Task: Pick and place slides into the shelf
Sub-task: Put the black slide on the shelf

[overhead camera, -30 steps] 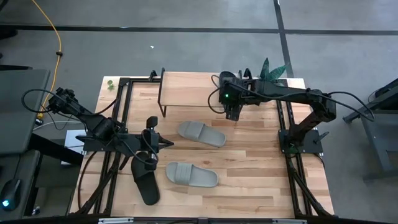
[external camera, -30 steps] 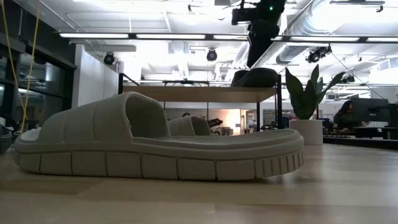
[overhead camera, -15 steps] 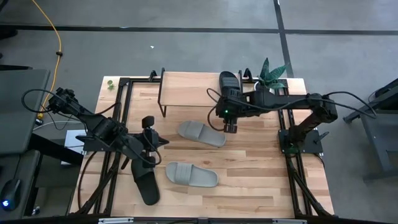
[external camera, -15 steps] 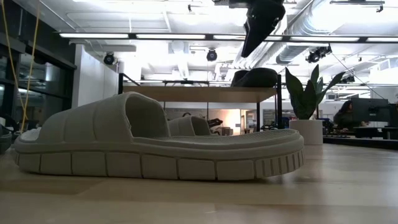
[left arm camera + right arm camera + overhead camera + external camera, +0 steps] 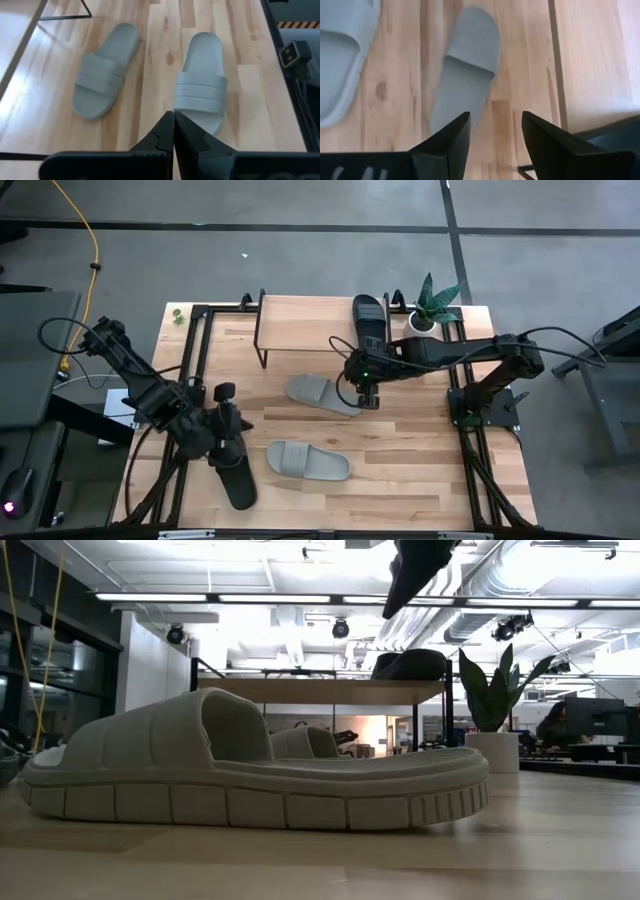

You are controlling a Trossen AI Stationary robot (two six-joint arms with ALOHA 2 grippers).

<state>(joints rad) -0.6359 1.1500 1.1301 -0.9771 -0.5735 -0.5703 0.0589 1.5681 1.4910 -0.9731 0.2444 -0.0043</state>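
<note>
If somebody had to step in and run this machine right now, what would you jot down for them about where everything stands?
Right gripper: fingers open, empty, hanging over the table next to the far light grey slide.
Left gripper: fingers shut, holding nothing, above the black slide on the table.
Done: one black slip-on slide lies on the right end of the low light-wood shelf.
Left: the black slide on the table at the left, the far light grey slide and the near light grey slide in the middle still go on the shelf. The far grey one looks the likely next pick for the right arm.
</note>
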